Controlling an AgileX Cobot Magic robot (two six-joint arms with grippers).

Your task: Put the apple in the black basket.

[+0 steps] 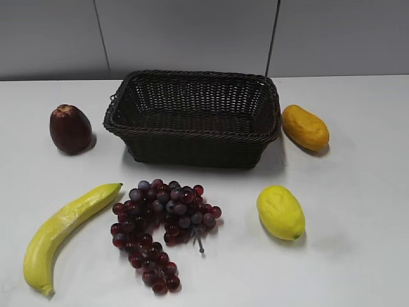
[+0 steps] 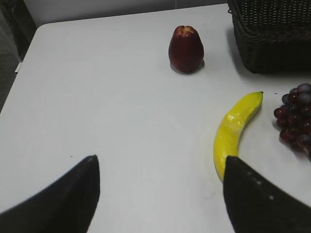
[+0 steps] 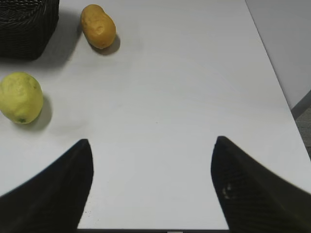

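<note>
White counter point(image 1: 358, 256), matte, evenly lit; soft shadows fall short beside objects. Grey panelled wall point(image 1: 192, 35) behind, two thin dark vertical seams. Counter's rounded corner point(image 2: 41, 26) visible in left wrist view; dark area beyond edge, possibly floor. Right wrist view: counter edge, grey surface point(image 3: 284, 43) past it.

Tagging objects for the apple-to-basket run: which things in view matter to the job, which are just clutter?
Belongs to the job:
- dark maroon tapered apple, on the table left of the basket
- large dark woven wicker basket, nothing inside
- left gripper, fingers apart, the one nearer the apple

Just lying about:
- long yellow banana
- bunch of dark red-purple grapes
- yellow lemon
- orange-yellow oblong fruit
</note>
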